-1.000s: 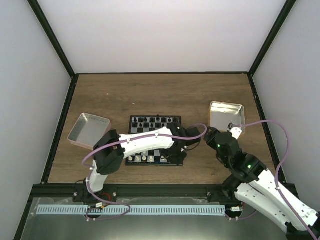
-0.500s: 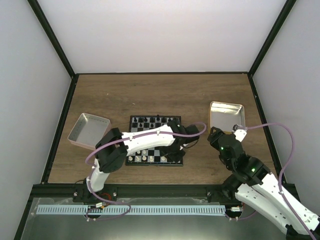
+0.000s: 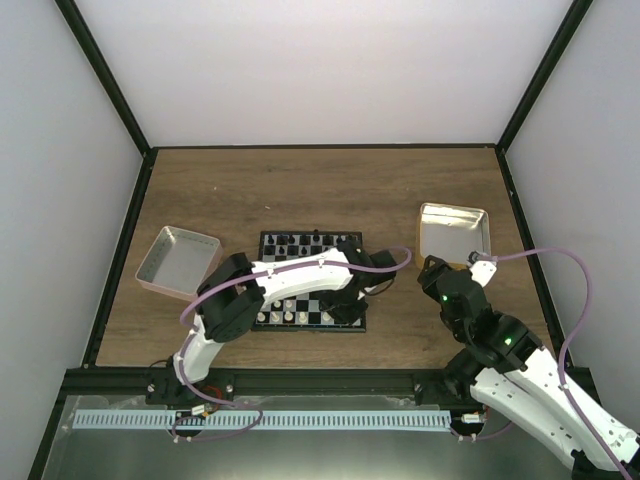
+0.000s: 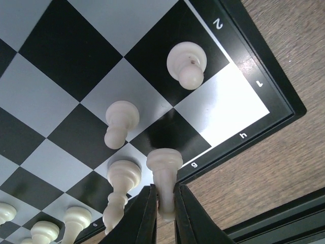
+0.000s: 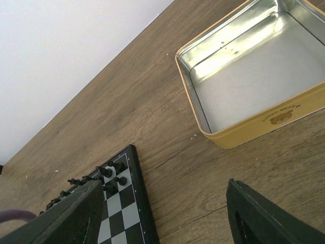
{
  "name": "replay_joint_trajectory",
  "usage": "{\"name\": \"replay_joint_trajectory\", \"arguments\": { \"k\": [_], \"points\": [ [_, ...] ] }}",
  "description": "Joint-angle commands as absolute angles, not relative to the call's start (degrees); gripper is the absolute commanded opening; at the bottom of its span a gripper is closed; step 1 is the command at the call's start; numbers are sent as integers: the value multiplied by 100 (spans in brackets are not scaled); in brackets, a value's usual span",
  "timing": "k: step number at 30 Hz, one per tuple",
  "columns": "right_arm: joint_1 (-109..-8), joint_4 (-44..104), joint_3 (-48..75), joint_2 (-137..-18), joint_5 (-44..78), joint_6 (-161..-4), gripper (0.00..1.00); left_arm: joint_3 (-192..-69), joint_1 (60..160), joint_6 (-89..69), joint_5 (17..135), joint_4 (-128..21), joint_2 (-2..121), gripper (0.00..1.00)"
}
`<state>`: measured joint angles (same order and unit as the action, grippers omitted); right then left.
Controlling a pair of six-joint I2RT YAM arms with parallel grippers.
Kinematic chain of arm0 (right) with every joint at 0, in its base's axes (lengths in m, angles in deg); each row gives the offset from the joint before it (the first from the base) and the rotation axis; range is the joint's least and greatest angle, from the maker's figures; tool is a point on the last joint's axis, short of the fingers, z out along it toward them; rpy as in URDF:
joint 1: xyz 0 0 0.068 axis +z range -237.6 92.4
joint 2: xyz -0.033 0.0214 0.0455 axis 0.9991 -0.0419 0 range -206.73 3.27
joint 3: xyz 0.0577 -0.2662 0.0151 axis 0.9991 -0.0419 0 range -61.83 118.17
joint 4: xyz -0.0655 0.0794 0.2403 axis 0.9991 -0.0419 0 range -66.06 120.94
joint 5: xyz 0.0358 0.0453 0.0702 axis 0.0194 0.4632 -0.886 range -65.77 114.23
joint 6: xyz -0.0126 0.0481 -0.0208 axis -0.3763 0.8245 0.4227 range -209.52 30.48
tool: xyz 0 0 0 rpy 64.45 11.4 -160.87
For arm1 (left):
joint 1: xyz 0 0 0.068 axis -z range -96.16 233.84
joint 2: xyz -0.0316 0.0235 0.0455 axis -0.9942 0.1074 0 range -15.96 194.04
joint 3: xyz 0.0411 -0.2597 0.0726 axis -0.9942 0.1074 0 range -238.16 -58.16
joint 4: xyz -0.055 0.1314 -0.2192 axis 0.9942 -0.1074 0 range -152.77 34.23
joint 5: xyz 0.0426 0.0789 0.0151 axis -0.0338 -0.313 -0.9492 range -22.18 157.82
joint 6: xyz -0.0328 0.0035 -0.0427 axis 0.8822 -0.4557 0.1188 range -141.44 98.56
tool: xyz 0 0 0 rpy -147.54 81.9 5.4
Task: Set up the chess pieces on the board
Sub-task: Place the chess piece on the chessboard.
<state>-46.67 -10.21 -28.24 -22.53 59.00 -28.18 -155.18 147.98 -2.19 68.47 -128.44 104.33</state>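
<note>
The board [image 3: 300, 327] lies mid-table, with black chess pieces [image 3: 300, 241] along its far rows and cream-white ones [image 3: 288, 316] along its near row. My left gripper [image 3: 346, 304] hangs over the board's near right corner. In the left wrist view it [image 4: 163, 197] is shut on a cream-white piece [image 4: 164, 161], whose base rests on the near-row square by the "g" mark. Two white pawns [image 4: 187, 63] [image 4: 120, 122] and a taller white piece [image 4: 121, 189] stand close by. My right gripper [image 3: 436, 276] [image 5: 165, 216] is open and empty over bare wood, right of the board [image 5: 119, 213].
An empty gold-rimmed square tin [image 3: 452, 207] [image 5: 254, 76] sits just beyond the right gripper. A silver tin tray [image 3: 178, 262] lies left of the board. Black frame rails line the table's sides and near edge.
My left gripper has stayed over the board's near right corner, carrying the white piece down. My right arm shifted slightly right and back.
</note>
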Motion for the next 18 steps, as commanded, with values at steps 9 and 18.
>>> {"name": "replay_joint_trajectory", "arguments": {
  "k": [9, 18],
  "points": [
    [-4708, -1055, -2770, -2213, 6155, -2747, 68, -15581, 14755, -385, 6975, -12806, 10587, 17],
    [-4708, -1046, -2747, -2213, 6115, -2766, 68, -15731, 14712, -369, 7026, -12733, 10459, 19]
  ]
}}
